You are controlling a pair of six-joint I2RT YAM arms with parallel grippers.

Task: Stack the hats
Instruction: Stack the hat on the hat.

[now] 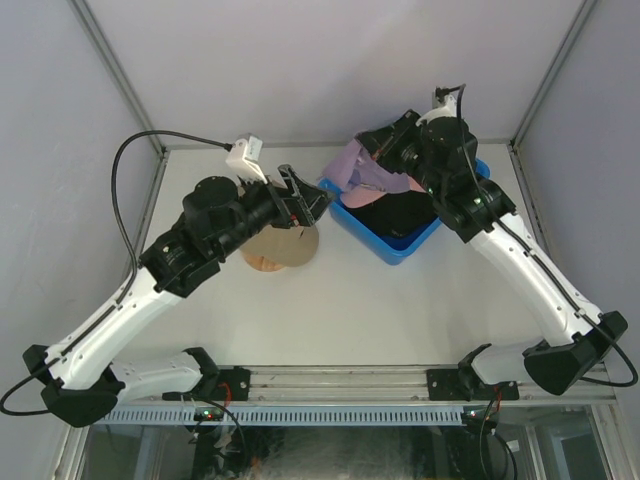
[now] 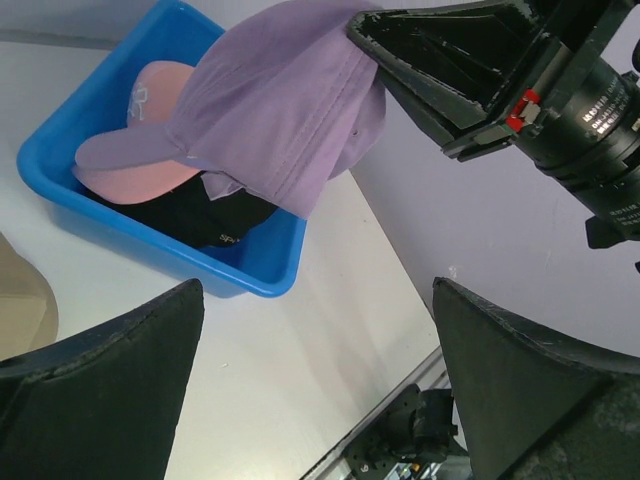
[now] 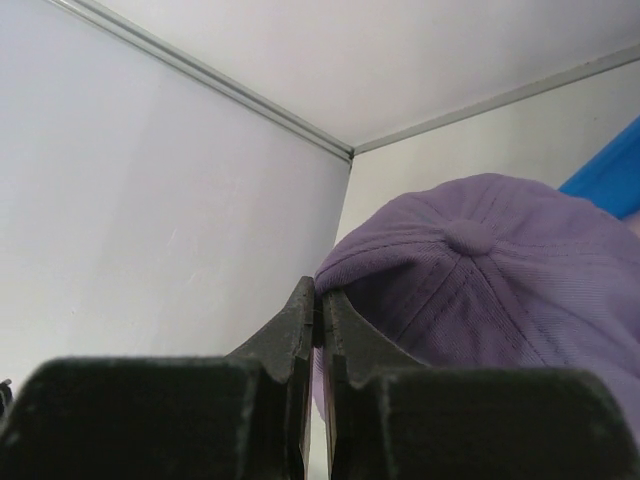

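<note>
Purple cap (image 2: pixel 280 110) hangs over blue bin (image 2: pixel 130 240)
Right gripper (image 3: pixel 318 297) pinches its fabric; left gripper (image 2: pixel 318 290) stands spread wide.

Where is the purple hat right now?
The purple hat hangs right of centre in the top view, pinched in the right end effector above the blue bin and the pink hat.

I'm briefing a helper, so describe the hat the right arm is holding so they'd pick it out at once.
Look for the blue bin at the table's far right. Hanging just above it, pinched in the right gripper, is the purple cap. It is the only hat up in the air; the pink cap and the black cap lie in the bin.
</note>
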